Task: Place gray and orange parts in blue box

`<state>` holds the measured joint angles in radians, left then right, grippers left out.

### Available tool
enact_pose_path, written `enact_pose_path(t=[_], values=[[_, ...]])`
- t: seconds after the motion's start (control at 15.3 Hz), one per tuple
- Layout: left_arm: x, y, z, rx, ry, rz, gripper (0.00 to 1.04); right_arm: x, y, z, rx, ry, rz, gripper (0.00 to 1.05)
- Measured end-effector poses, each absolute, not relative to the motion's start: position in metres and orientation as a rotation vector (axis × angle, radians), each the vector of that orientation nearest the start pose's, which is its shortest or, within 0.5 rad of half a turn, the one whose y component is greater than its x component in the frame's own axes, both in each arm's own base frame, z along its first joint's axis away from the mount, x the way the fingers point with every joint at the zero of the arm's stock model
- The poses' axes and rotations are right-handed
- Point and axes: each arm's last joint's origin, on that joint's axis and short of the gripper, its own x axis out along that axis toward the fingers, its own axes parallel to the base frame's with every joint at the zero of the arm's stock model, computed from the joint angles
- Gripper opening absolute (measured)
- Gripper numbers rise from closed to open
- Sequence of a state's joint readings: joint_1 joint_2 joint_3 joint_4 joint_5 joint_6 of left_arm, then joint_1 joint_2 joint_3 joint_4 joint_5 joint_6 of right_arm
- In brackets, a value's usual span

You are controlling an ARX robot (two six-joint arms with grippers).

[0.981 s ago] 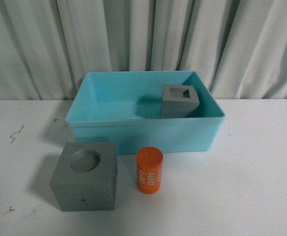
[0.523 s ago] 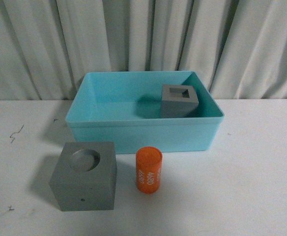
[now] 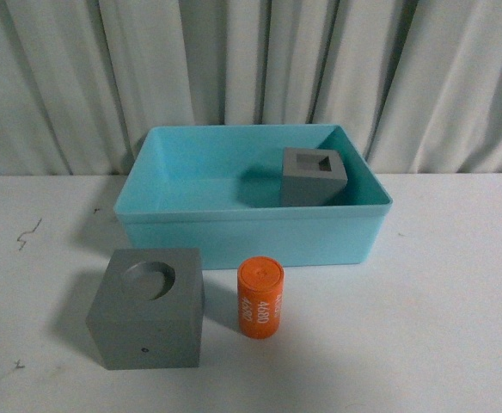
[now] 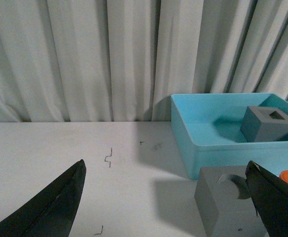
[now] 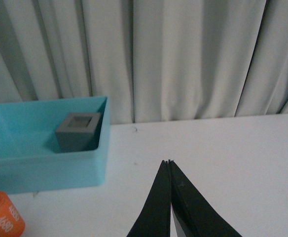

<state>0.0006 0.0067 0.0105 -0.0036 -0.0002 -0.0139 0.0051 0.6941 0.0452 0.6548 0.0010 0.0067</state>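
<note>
The blue box (image 3: 251, 216) stands at the back middle of the white table. Inside it, at its right end, a gray cube with a square recess (image 3: 314, 176) sits flat. In front of the box, a gray cube with a round recess (image 3: 148, 310) rests on the table, and the orange cylinder (image 3: 260, 298) stands upright just right of it. Neither arm shows in the front view. My left gripper (image 4: 164, 164) is open and holds nothing; the round-recess cube (image 4: 223, 202) lies beside one finger. My right gripper (image 5: 168, 162) is shut and empty, to the right of the box (image 5: 45, 173) and the cylinder (image 5: 3, 215).
A pleated white curtain (image 3: 251, 69) hangs close behind the box. Small dark marks (image 3: 29, 232) dot the left side of the table. Bare white tabletop (image 3: 457, 301) lies right of the box and the cylinder.
The square-recess cube in the box sits just as it did a second ago. The other cube and the cylinder have barely shifted.
</note>
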Motion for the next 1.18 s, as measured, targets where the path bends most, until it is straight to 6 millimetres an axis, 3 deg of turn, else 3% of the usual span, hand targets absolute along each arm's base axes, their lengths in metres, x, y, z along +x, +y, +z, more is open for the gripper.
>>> enact_pose_path(t=[0.2, 1.18], values=[[0.097, 0.0, 0.166, -0.014, 0.0, 0.001, 0.98, 0.139, 0.001, 0.163, 0.006, 0.029, 0.004, 0.02], [0.097, 0.0, 0.166, -0.014, 0.0, 0.001, 0.98, 0.11, 0.001, 0.17, 0.006, -0.015, 0.004, 0.02]])
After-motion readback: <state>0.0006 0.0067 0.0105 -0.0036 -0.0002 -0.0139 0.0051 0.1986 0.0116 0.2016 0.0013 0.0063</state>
